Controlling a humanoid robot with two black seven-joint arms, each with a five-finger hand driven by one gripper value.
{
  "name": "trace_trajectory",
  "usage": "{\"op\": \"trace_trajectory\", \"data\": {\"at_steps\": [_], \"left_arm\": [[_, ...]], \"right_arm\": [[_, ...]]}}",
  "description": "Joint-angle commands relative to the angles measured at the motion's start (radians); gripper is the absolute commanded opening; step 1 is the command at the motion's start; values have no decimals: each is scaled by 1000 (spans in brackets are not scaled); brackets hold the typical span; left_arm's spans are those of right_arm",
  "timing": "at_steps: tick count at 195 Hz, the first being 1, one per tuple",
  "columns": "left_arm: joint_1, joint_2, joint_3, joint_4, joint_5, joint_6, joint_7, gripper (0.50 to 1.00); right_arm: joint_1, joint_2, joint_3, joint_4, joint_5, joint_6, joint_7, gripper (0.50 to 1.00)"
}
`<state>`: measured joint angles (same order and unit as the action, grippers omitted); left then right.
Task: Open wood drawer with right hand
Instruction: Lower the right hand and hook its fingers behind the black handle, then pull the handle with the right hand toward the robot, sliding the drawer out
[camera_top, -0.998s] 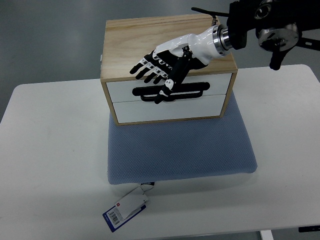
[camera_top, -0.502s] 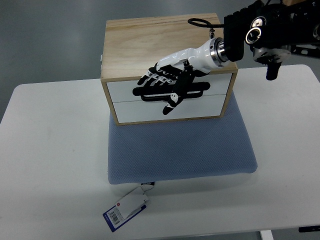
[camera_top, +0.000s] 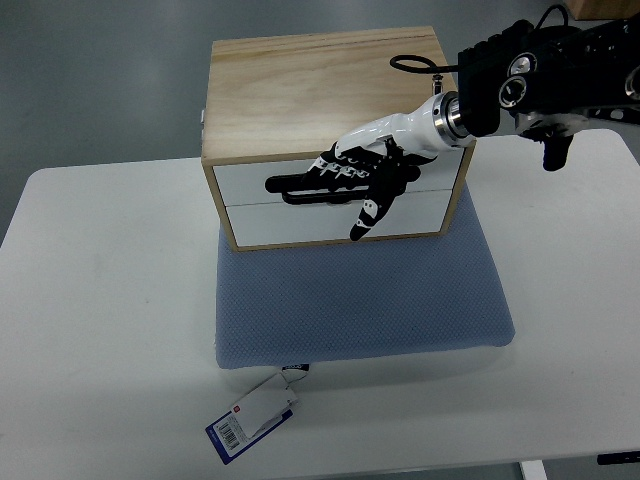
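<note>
A light wooden box (camera_top: 300, 90) with two white drawer fronts stands on a blue pad (camera_top: 360, 300). The upper drawer (camera_top: 245, 185) carries a black bar handle (camera_top: 290, 187) and sits flush with the box. My right hand (camera_top: 355, 185), white with black fingers, reaches in from the upper right. Its fingers (camera_top: 340, 167) curl over the middle of the handle, and the thumb (camera_top: 366, 218) points down across the lower drawer (camera_top: 290, 225). The hand hides the handle's right part. No left arm shows.
The blue pad lies on a white table (camera_top: 100, 300). A blue and white paper tag (camera_top: 250, 420) hangs from the pad's front edge. The right arm's dark wrist housing (camera_top: 530, 85) hovers near the box's front right corner.
The right hand has come down and to the right from the box's top front edge onto the handle, and its fingers have curled over the bar. The drawer has not moved.
</note>
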<state>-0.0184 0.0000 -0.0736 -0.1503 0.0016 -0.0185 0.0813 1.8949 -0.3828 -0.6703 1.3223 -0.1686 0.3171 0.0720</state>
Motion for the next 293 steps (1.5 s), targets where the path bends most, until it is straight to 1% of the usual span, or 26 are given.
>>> {"op": "trace_trajectory", "data": {"at_steps": [1, 67, 118, 119, 131, 173, 221, 249, 252, 272, 273, 293], "left_arm": [[0, 0, 0, 0, 0, 0, 0, 1000], [0, 0, 0, 0, 0, 0, 0, 1000], [0, 0, 0, 0, 0, 0, 0, 1000], [0, 0, 0, 0, 0, 0, 0, 1000], [0, 0, 0, 0, 0, 0, 0, 1000], [0, 0, 0, 0, 0, 0, 0, 1000], [0, 0, 0, 0, 0, -1, 0, 1000], [0, 0, 0, 0, 0, 0, 0, 1000], [0, 0, 0, 0, 0, 0, 0, 1000], [0, 0, 0, 0, 0, 0, 0, 1000], [0, 0, 0, 0, 0, 0, 0, 1000], [0, 0, 0, 0, 0, -1, 0, 1000]], "right_arm": [[0, -4, -5, 0, 0, 2, 0, 928], [0, -10, -12, 2, 0, 17, 0, 928], [4, -15, -21, 31, 0, 26, 0, 928], [4, -18, -26, 46, 0, 30, 0, 928], [12, -19, -32, 64, 0, 30, 0, 928], [21, -38, -34, 87, -2, 31, 0, 928], [50, -74, -35, 129, -3, 72, 0, 928], [58, -79, -35, 140, -12, 89, 2, 928], [62, -94, -35, 149, -14, 102, 2, 928], [62, -102, -35, 160, -14, 109, 2, 928], [64, -103, -37, 166, -16, 118, 3, 928], [64, -105, -49, 170, -16, 122, 3, 928]]}}
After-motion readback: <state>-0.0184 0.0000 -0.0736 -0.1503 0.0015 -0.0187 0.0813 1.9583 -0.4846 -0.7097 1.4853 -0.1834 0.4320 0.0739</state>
